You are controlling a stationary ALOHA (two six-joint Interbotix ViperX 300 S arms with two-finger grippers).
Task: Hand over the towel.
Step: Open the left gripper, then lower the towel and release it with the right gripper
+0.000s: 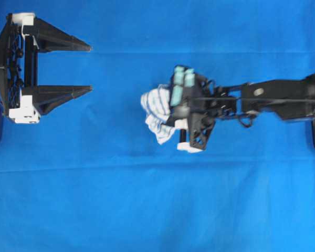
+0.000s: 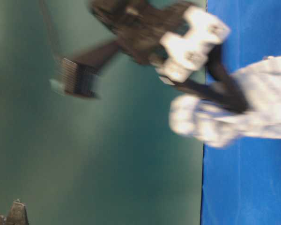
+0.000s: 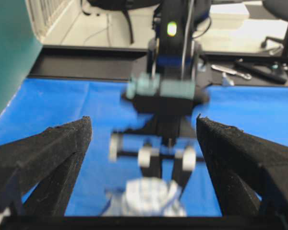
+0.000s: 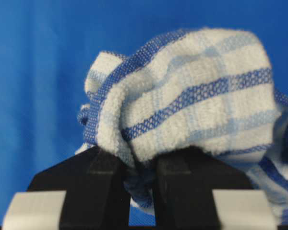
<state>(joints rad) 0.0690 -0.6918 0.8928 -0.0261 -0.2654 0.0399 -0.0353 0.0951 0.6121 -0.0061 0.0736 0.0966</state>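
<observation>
Towel (image 4: pixel 192 100) pinched in right end effector (image 4: pixel 137 165); shallow bite (bunched fabric) may slip before the wide-open left end effector (image 1: pixel 68 68) closes.

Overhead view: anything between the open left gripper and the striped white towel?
Nothing but bare blue cloth separates the left gripper from the white blue-striped towel, which the right gripper holds.

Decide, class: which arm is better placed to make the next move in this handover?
Right. The right gripper is shut on the towel mid-table, while the left gripper waits open, apart from it.
</observation>
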